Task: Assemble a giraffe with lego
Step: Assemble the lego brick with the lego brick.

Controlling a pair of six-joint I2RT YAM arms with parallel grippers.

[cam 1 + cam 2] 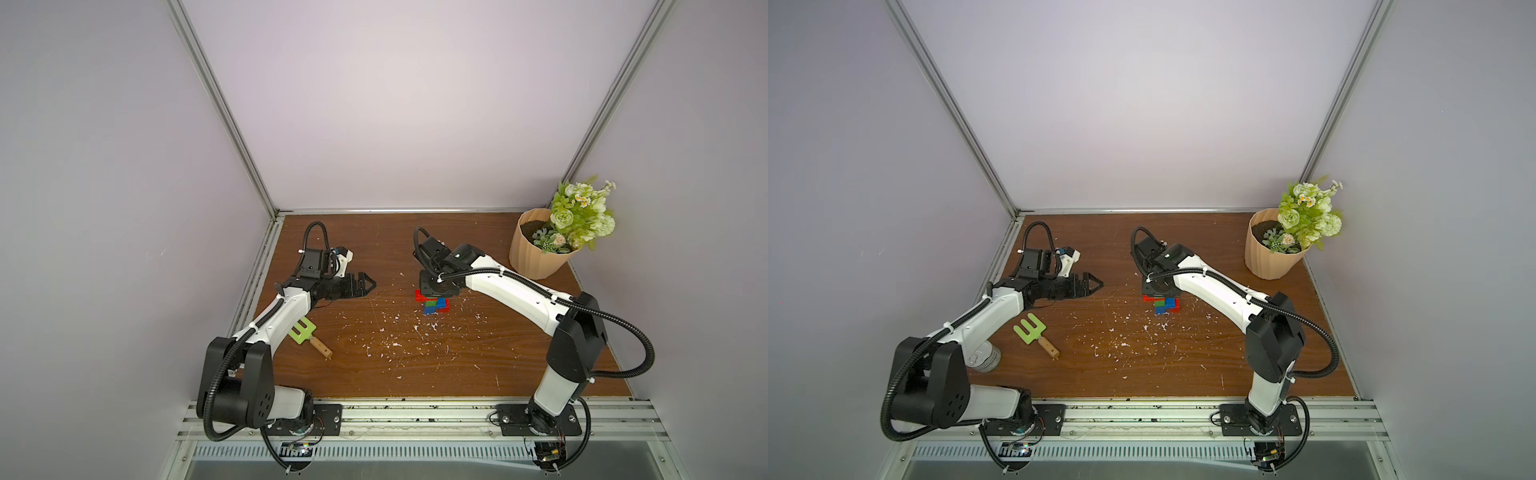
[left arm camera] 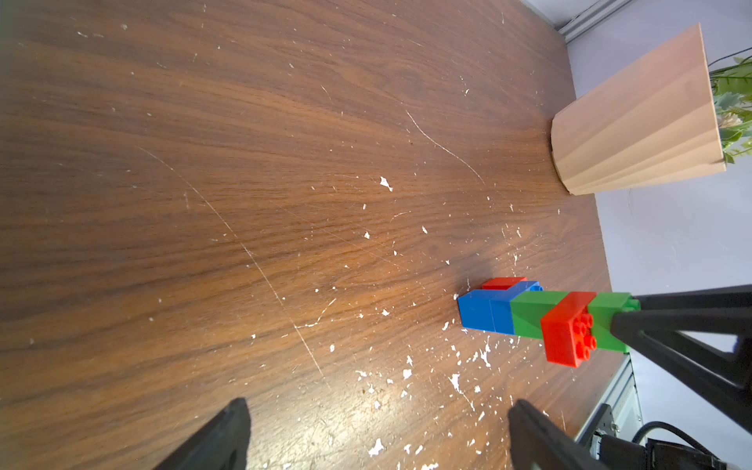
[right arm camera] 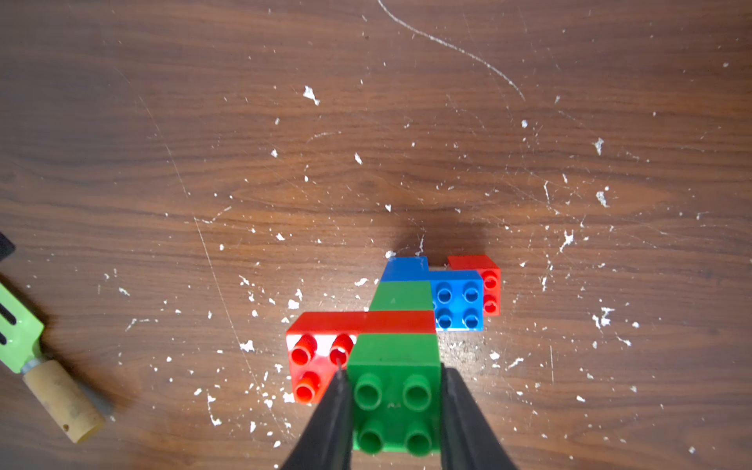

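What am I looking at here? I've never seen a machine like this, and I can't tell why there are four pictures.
This robot has a left arm and a right arm, bolted at the near edge of a wooden table. Two pictures look down on the whole scene; the other two come from a small camera on each wrist. Each arm ends in a two-fingered pincer. The right pincer is closed on the top green brick of a toy-brick giraffe that appears to stand on the table: green-red-green neck, blue body, red leg. The left pincer is open and empty, off to one side. Also on the table: a green tool with a wooden handle, a flowerpot and scattered white flecks.
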